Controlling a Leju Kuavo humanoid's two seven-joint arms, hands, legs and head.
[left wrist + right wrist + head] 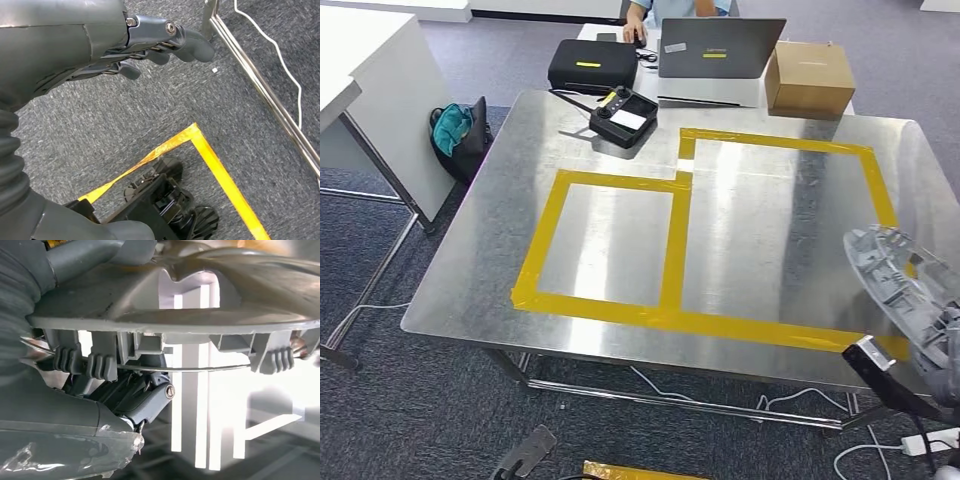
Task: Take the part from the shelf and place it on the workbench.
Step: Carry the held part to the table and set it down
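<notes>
**Steel workbench ahead, grey part in the right hand**

Brushed steel workbench (622,240), marked off in yellow tape (675,250). Grey ribbed plastic part (901,280) carried over the bench's near right corner, gripped by the right hand (124,400) from beneath. Left hand (151,50) hanging over the carpet, empty, fingers loosely apart.

Best carried further in over the right-hand taped box, kept level, lowered until flat on the metal, and released only then.

Part cut off by the head view's right edge. Right hand's fingers mostly hidden behind the part. Right wrist view washed out by glare.
</notes>
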